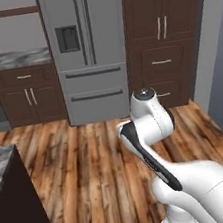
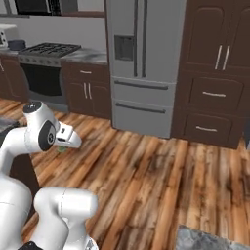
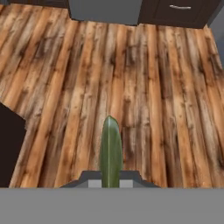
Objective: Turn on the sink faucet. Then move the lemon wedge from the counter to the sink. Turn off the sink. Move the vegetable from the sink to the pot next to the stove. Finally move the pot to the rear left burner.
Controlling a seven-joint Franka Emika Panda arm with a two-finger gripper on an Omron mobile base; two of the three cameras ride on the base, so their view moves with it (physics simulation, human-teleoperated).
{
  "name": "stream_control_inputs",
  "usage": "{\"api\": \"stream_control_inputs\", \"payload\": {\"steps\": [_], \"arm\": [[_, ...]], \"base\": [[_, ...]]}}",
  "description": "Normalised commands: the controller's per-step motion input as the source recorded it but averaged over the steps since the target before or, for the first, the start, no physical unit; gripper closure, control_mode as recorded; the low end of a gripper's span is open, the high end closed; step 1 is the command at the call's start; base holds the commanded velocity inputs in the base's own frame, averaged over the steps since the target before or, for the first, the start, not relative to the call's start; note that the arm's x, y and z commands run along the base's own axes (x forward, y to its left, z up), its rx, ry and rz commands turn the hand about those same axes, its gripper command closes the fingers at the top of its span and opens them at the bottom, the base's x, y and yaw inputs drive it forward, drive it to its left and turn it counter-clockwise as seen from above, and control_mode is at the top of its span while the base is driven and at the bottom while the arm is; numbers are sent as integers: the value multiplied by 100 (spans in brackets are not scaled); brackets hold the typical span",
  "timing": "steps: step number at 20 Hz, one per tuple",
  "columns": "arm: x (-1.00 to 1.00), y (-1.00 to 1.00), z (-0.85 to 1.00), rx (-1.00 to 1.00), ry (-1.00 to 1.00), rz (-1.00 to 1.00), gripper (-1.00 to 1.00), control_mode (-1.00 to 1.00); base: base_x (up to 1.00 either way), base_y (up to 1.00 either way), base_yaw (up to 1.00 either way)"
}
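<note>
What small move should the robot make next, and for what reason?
Probably drive toward the stove, keeping the tool shut. It grips a green pointed vegetable above the wooden floor, and a pot is visible left of the stove.

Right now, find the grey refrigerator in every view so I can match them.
Left base view: the refrigerator stands top centre.
Right base view: top centre, slightly right.
Hand view: just its bottom edge, along the top.
Shared landmark: the dark drawer cabinet against its right side.
</note>
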Motion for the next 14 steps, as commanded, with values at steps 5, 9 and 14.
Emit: {"api": "stream_control_inputs", "payload": {"steps": [5,9,14], "arm": [[0,0,0,0,0,0,100,100],[0,0,0,0,0,0,100,100],[0,0,0,0,0,0,100,100]], "base": [[100,15,-7],[100,38,-3],[100,52,0]]}}
